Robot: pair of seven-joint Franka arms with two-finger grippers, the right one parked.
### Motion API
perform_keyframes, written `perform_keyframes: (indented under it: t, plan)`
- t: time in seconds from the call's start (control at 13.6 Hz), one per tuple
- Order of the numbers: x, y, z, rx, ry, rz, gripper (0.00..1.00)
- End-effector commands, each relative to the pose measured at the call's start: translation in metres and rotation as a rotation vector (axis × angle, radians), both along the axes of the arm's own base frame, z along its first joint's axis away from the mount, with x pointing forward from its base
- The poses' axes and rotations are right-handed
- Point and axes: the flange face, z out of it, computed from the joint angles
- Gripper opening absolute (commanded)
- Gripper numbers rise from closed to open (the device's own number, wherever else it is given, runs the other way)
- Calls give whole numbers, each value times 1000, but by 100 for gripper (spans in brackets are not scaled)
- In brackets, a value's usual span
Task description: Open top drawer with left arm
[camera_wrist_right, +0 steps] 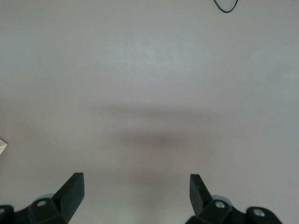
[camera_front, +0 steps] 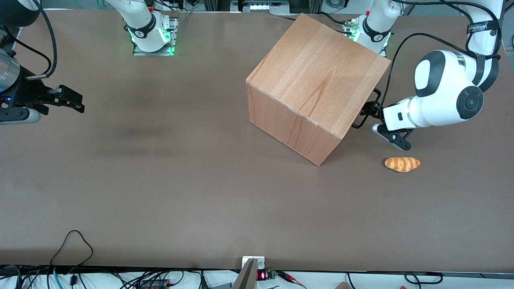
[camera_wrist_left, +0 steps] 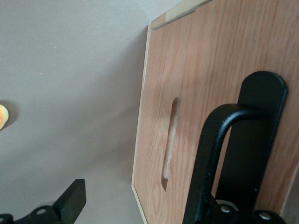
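The wooden cube cabinet (camera_front: 317, 84) stands askew on the table, its front turned toward the working arm's end. From the front camera the top drawer's face is hidden and only its black wire handle (camera_front: 361, 118) shows; nothing sticks out of the cabinet there. The left arm (camera_front: 445, 90) reaches in from above, and its gripper (camera_front: 368, 112) is at that handle. The left wrist view shows the light wood drawer front (camera_wrist_left: 187, 84) with a slot cut-out (camera_wrist_left: 169, 144) and the black wire handle (camera_wrist_left: 210, 154) close up. The gripper (camera_wrist_left: 135, 207) is open: one finger (camera_wrist_left: 70, 200) is over bare table, the other is hidden by the handle.
A small orange bread roll (camera_front: 402, 164) lies on the brown table (camera_front: 160, 168), nearer the front camera than the gripper. Its edge (camera_wrist_left: 2, 115) also shows in the left wrist view. Both arm bases (camera_front: 152, 34) are bolted at the table's back edge.
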Motion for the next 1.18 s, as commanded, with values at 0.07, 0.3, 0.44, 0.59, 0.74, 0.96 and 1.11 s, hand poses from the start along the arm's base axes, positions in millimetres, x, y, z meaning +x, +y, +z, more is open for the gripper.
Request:
perform_keyframes:
  t: [0.07, 0.3, 0.44, 0.59, 0.74, 0.96, 1.11]
  plan:
    - [13, 8, -26, -11, -58, -48, 100]
    - [20, 26, -35, 5, -80, -13, 100]
    - [28, 45, -37, 24, -120, 26, 100]
    - [38, 63, -40, 48, -177, 64, 100]
    - [43, 90, -44, 71, -200, 109, 100]
    - [49, 135, -53, 106, -245, 153, 100]
    - [54, 160, -59, 133, -304, 95, 100]
